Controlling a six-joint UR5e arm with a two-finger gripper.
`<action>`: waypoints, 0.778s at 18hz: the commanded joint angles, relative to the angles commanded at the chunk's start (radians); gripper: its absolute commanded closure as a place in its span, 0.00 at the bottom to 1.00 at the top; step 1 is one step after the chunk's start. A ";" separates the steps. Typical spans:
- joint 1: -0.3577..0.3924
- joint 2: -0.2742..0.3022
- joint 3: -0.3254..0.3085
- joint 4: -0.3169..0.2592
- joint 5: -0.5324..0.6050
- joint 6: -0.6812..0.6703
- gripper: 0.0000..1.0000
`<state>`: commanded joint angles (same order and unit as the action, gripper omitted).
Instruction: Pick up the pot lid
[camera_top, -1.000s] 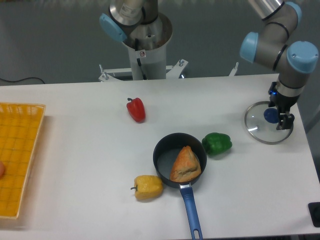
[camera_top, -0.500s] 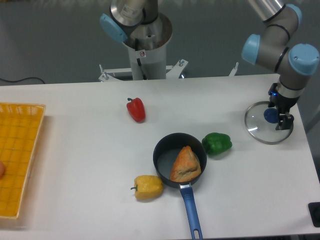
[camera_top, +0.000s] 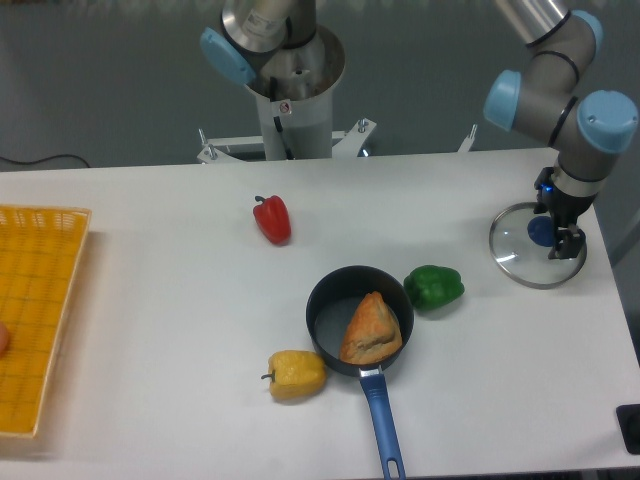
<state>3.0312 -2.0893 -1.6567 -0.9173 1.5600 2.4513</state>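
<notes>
Camera view. Gripper: fingers apart at the blue knob; contact cannot be told. Pot lid: flat on the table, right side, close to its right edge. Step, as judged: alignment; next, closing on the knob, then straight lift. Green pepper lies left, apart; leftward travel calls for height.

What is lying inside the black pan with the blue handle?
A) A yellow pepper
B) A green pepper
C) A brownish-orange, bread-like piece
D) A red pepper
C: the brownish-orange piece sits inside the pan, while the peppers all lie outside it.
</notes>
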 joint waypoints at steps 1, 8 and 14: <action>0.000 0.000 0.002 -0.002 0.000 0.000 0.11; -0.011 0.000 0.012 -0.005 0.045 -0.006 0.39; -0.017 0.000 0.020 -0.006 0.048 -0.037 0.45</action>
<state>3.0143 -2.0893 -1.6368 -0.9235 1.6076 2.4146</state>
